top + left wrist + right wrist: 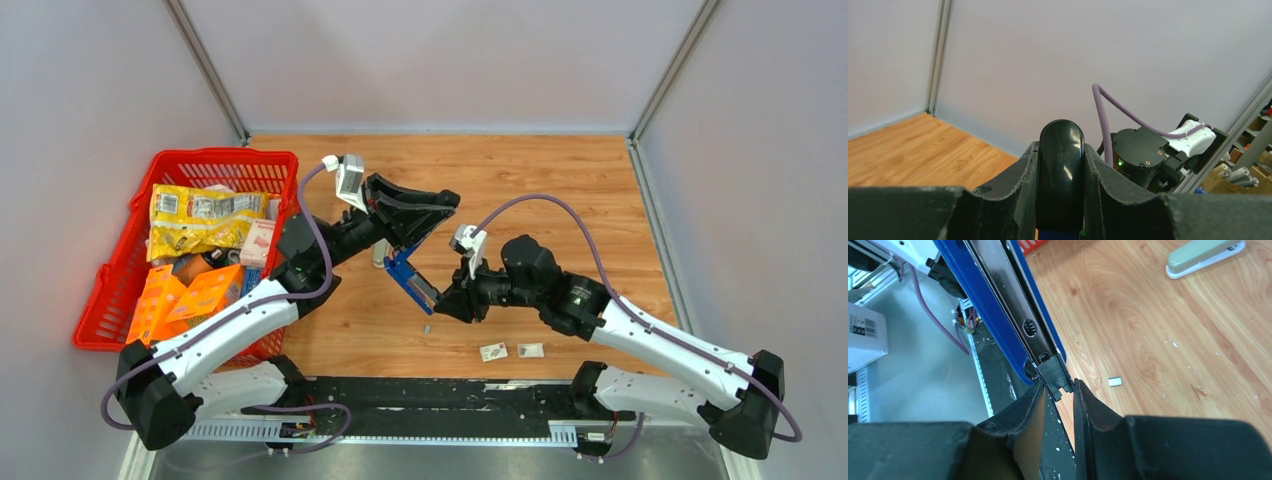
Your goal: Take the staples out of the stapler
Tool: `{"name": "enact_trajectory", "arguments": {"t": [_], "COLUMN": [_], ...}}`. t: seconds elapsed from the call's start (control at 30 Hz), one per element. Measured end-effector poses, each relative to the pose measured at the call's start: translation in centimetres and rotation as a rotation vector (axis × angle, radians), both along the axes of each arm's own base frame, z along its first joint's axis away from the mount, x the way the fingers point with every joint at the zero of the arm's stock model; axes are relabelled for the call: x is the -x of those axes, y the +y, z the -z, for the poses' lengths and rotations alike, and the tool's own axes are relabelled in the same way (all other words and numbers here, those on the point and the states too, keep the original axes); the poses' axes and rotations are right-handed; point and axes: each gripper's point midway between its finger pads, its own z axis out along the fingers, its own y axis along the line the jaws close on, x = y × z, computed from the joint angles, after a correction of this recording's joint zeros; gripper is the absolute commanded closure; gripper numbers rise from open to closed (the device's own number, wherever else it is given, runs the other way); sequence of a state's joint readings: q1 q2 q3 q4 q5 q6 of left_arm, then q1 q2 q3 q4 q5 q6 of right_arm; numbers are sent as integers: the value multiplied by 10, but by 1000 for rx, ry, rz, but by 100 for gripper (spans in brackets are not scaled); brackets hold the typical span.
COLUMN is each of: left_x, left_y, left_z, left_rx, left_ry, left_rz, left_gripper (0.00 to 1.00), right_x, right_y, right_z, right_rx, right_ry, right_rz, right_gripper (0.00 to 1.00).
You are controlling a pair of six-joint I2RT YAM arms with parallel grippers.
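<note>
The left gripper (pixel 1060 167) fills the foreground of its own wrist view. Its jaws are closed on the rounded black top of the blue stapler (pixel 1061 145), which is held clear of the table (pixel 560 200).

From the left, one red basket (pixel 230 153) of packaged goods stands at the table's left edge. One beige stapler (pixel 1204 255) lies flat on the wood, with neither gripper on it. The blue stapler hangs open between the arms and slants down toward the right gripper (pixel 1058 389). That gripper's jaws are opening around the black end piece (pixel 1054 374) of the staple channel.

One short grey staple strip (pixel 1115 381) lies on the wood just below the stapler's lower end, apart from both grippers. Whether more staples sit in the channel cannot be told. To the right, near the front edge, lie a first white packet (pixel 492 351) and a second white packet (pixel 530 350).

Assessment: the step in hand appears to be emptying the opened channel, with at least one strip already out. The next move calls for the left gripper to hold firm while the right draws the end piece along the channel's line, not across it. The channel should then be tipped so that any strips inside slide onto the wood.

Count:
- arms: two
- staplers: two
- staple strips seen: one
- packets: two
- baskets: one
</note>
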State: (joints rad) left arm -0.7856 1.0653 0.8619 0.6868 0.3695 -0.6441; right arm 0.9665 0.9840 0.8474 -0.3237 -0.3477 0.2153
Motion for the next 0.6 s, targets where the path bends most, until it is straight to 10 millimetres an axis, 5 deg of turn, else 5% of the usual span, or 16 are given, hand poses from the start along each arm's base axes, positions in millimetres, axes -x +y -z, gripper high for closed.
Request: {"name": "enact_trajectory", "arguments": {"t": [0.6], "left_x": [2], "left_y": [8], "left_z": [-1], "left_rx": [-25], "left_ry": [-16], "left_rz": [-35], "left_gripper": [100], "right_x": [-16], "right_y": [-19], "right_z": [-7], "right_rx": [56], "right_ry": [-87], "right_rz": [94], "right_gripper": [60]}}
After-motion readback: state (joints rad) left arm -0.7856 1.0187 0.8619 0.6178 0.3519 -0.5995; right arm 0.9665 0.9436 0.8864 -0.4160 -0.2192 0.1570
